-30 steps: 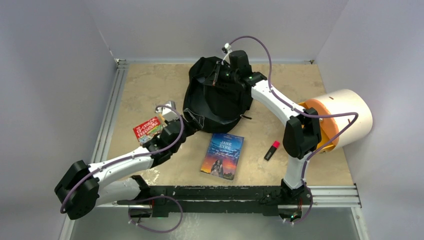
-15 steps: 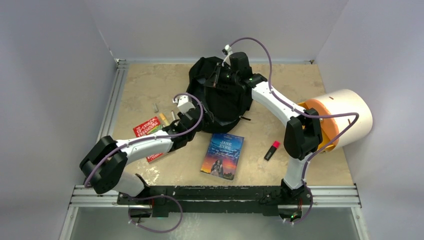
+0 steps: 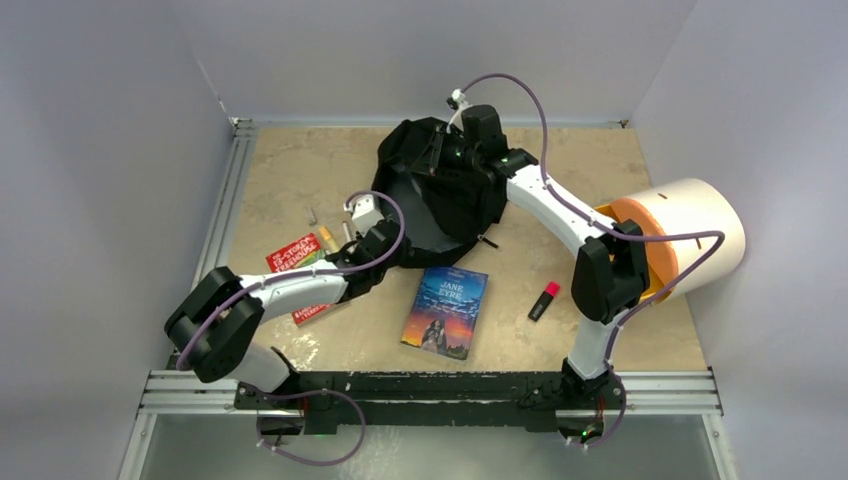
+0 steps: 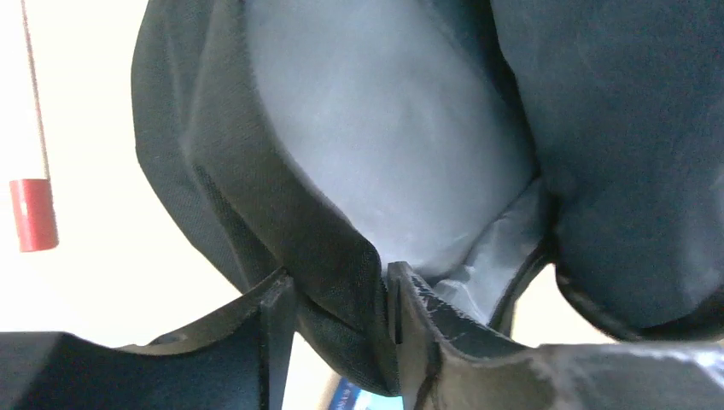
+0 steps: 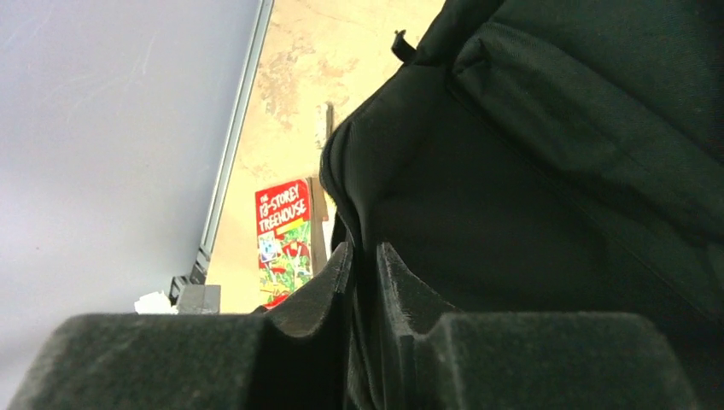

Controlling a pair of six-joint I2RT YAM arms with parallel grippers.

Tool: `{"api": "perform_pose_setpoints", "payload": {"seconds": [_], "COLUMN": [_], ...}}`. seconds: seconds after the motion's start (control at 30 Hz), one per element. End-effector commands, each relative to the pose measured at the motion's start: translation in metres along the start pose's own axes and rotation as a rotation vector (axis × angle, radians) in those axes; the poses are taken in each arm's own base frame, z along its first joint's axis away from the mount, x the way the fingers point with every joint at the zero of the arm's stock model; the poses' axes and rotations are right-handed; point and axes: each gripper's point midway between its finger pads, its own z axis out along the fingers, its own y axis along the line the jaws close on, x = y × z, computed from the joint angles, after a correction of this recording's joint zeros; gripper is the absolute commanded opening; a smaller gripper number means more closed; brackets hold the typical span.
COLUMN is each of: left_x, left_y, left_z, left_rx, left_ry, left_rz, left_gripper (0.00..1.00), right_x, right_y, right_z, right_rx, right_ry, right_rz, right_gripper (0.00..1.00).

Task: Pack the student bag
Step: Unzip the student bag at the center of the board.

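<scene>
student bag (image 3: 445, 200): lies at the far middle of the table (image 3: 290, 170), mouth open, grey lining showing
left gripper (image 4: 339, 275): jaws partway apart; the bag's near rim fold fills the gap between them, seemingly pinched
right gripper (image 5: 364, 249): jaws almost together; a thin edge of the bag's far side sits caught between them

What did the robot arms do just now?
The left gripper moved down at the student bag and closed on its near rim. The right gripper kept pinching the far rim; the Jane Eyre book stayed put.
</scene>
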Motion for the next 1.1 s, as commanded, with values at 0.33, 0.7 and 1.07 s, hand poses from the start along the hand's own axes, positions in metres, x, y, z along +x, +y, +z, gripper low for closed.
{"api": "perform_pose_setpoints", "payload": {"seconds": [0.33, 0.7, 1.07], "left_x": [-0.042, -0.114, -0.136], "left_y": [-0.004, 0.010, 0.018], "left_z": [0.004, 0.042, 0.063], "left_rx": [0.091, 0.120, 0.165], "left_ry": [-0.033, 0.014, 0.047], "left_rz": [0.163, 0.375, 0.412], "left_gripper": [0.00, 0.00, 0.00], "right_x": [-0.026, 0.048, 0.120], "right_y": [-0.029, -0.098, -0.110], "right_z": [-0.059, -0.088, -0.053], "right_rx": [0.237, 0.393, 0.203], "right_ry": [-0.156, 0.019, 0.249], "right_rz": [-0.169, -0.218, -0.231], "right_gripper": [0.59, 0.61, 0.63]}}
